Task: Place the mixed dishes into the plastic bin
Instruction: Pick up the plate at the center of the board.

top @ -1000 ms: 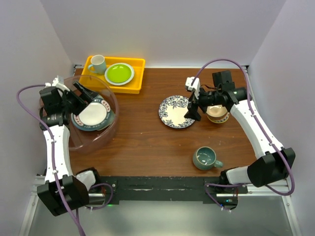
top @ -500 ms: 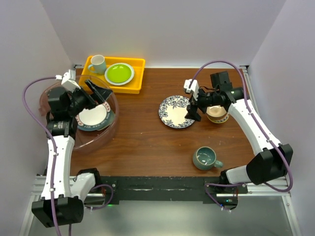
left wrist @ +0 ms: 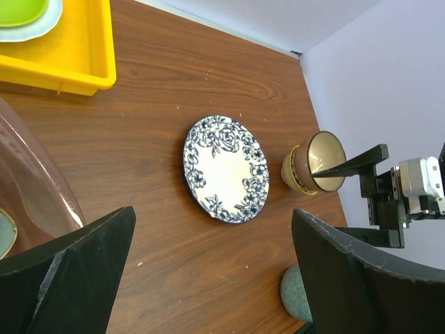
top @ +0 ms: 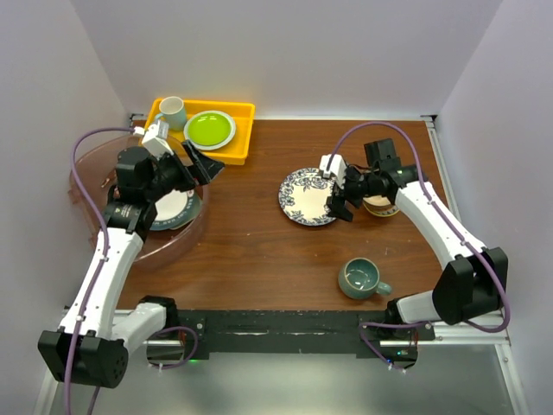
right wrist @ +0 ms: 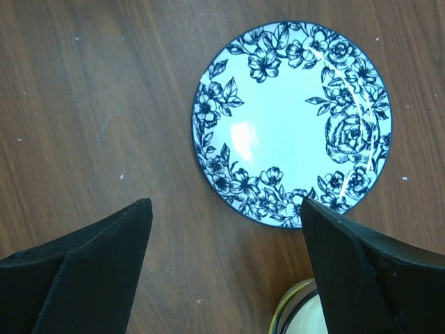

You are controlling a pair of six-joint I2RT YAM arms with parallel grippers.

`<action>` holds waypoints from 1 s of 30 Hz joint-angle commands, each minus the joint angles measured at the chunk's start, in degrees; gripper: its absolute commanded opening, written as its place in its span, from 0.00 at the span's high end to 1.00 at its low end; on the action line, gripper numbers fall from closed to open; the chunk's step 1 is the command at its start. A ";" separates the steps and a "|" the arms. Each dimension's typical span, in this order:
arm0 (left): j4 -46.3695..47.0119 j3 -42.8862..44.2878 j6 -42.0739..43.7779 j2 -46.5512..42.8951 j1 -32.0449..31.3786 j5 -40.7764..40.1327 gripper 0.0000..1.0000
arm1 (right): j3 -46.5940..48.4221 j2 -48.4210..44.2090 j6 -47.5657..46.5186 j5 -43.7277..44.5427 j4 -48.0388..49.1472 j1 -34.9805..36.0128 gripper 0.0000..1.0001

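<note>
The transparent pinkish plastic bin (top: 186,235) stands at the left with a white plate (top: 173,207) on a darker dish inside. The blue-rimmed floral plate (top: 304,197) lies on the table centre-right, also in the left wrist view (left wrist: 226,169) and the right wrist view (right wrist: 292,118). The cream-tan bowl (top: 381,206) (left wrist: 316,163) sits just right of it. The teal mug (top: 361,277) stands near the front. My left gripper (top: 200,164) (left wrist: 215,278) is open and empty above the bin's right rim. My right gripper (top: 337,200) (right wrist: 226,278) is open and empty over the plate's right edge.
A yellow tray (top: 242,131) (left wrist: 69,59) at the back left holds a light-blue mug (top: 170,111) and a lime-green plate (top: 210,129). The bin's wall (left wrist: 38,191) shows at the left of the left wrist view. White walls close in on both sides.
My left gripper has risen slightly above the bin and swung right, past its rim. My right gripper has shifted slightly lower, toward the floral plate's edge.
</note>
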 commanded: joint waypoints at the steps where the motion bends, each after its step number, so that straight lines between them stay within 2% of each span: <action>1: 1.83 2.42 2.08 -0.26 -1.64 -4.78 0.00 | -1.93 -1.13 -3.52 1.77 4.62 0.01 0.09; 8: 1.13 1.37 2.43 -2.10 -1.91 -7.76 0.00 | -3.25 -0.51 -4.40 4.67 8.13 0.71 0.09; 15: -0.54 1.28 4.27 -6.22 -1.82 -16.20 0.00 | -3.87 0.98 -3.18 10.82 12.26 3.43 0.09; 21: 0.95 -2.06 4.72 -10.79 -1.82 -20.42 0.00 | -3.61 3.44 -1.68 15.31 15.60 5.28 0.10; 30: 0.69 -2.68 4.63 -10.63 -1.82 -19.37 0.00 | -4.74 5.73 -0.10 21.28 20.26 7.92 0.11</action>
